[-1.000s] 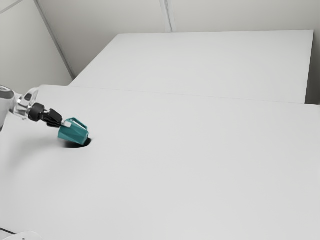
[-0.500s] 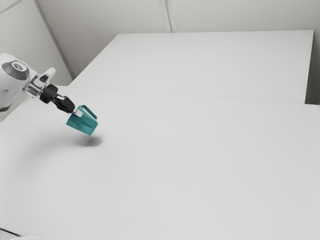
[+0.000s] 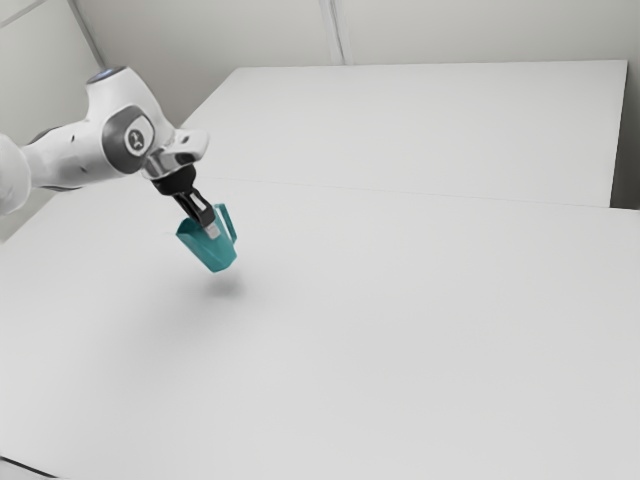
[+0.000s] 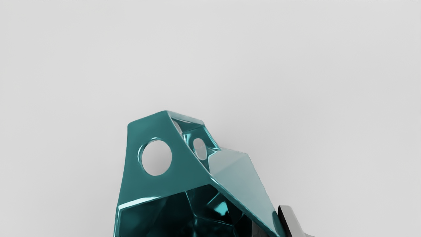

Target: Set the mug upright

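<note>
- Pinching one wall of the glossy, faceted teal mug (image 3: 208, 251), my black two-finger gripper (image 3: 212, 230) holds it aloft over the plain white table (image 3: 400, 350), its mouth leaning toward the exterior view's left.
- Gripped off-centre, it could swivel or slip.
- Setting it down at this lean could land a base edge and topple it.
- Inside its dark hollow sits what looks like one finger (image 4: 258, 230); I can't make out the bottom.

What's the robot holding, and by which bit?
The teal mug, by its side wall at the rim: the gripper has one finger inside, one outside.
</note>
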`<act>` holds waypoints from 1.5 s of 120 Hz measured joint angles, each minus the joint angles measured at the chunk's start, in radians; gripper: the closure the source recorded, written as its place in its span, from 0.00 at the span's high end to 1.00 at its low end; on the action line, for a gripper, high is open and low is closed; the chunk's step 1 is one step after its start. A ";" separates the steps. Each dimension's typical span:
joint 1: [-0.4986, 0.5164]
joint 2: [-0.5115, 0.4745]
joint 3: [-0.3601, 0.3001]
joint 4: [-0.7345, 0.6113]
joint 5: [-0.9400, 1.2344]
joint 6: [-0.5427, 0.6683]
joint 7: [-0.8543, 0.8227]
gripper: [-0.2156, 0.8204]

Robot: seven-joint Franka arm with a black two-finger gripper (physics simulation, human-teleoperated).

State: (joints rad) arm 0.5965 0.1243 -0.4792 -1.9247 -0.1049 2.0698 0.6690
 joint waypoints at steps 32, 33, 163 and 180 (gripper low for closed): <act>-0.007 -0.034 -0.083 -0.095 0.093 0.067 -0.171 0.03; -0.007 -0.036 -0.084 -0.098 0.094 0.069 -0.175 0.03; -0.020 -0.059 -0.185 -0.249 0.198 0.166 -0.665 0.04; -0.030 -0.056 -0.185 -0.251 0.192 0.168 -0.684 0.33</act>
State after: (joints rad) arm 0.5668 0.0681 -0.6646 -2.1755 0.0868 2.2380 -0.0150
